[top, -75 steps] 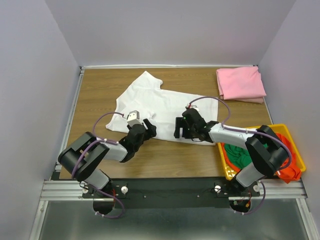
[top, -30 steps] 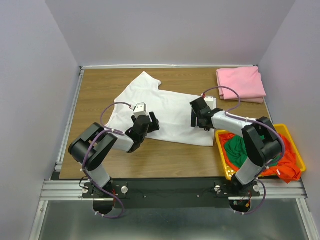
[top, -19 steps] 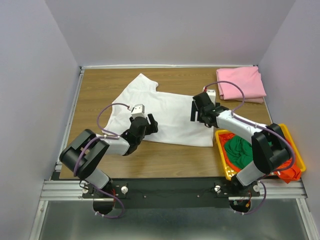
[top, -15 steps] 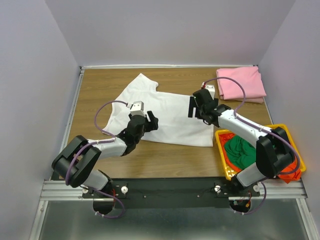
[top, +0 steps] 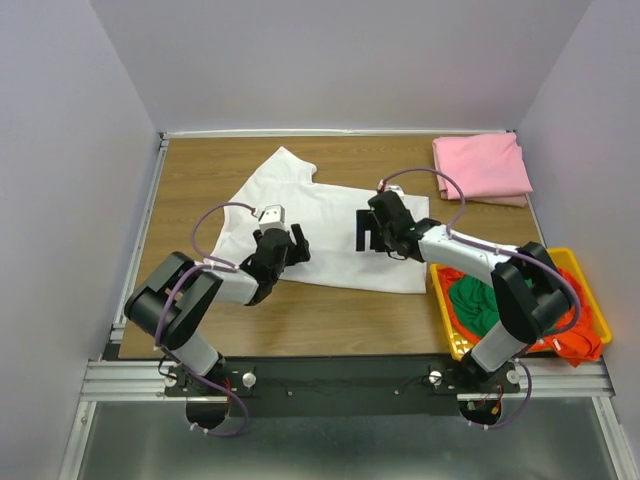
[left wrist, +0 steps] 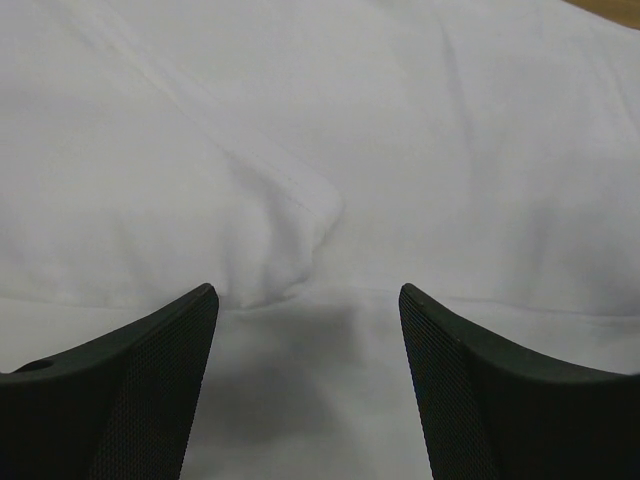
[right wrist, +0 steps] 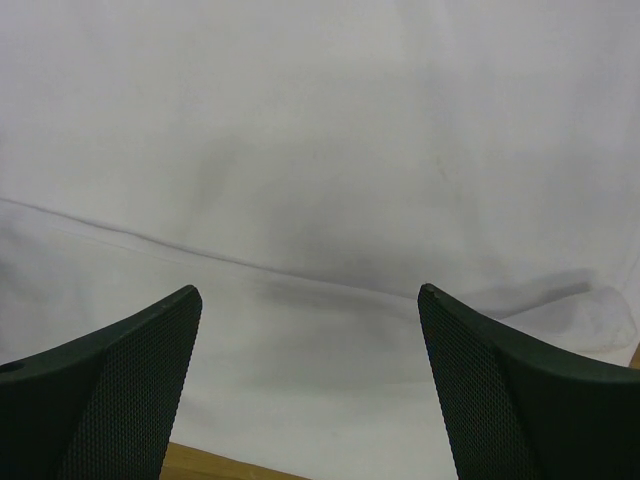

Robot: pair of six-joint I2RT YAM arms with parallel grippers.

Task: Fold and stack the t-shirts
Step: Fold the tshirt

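Observation:
A white t-shirt [top: 320, 215] lies spread on the wooden table, one sleeve toward the far left. My left gripper [top: 291, 243] is open just above its near left part; the left wrist view shows white cloth with a small fold [left wrist: 300, 220] between the jaws. My right gripper [top: 366, 232] is open over the shirt's right middle; the right wrist view shows flat white cloth [right wrist: 320, 150] under it. A folded pink t-shirt [top: 481, 167] lies at the far right corner. Green [top: 476, 305] and orange [top: 580, 340] t-shirts sit in the basket.
A yellow plastic basket [top: 595, 305] stands at the near right of the table. Bare wood [top: 190, 190] shows left of the white shirt and along the near edge [top: 330, 320]. Grey walls close in the table on three sides.
My right gripper went out to the shirt's far right corner, then came back left over the shirt's middle. The shirt's right side now lies flatter. My left gripper has barely shifted.

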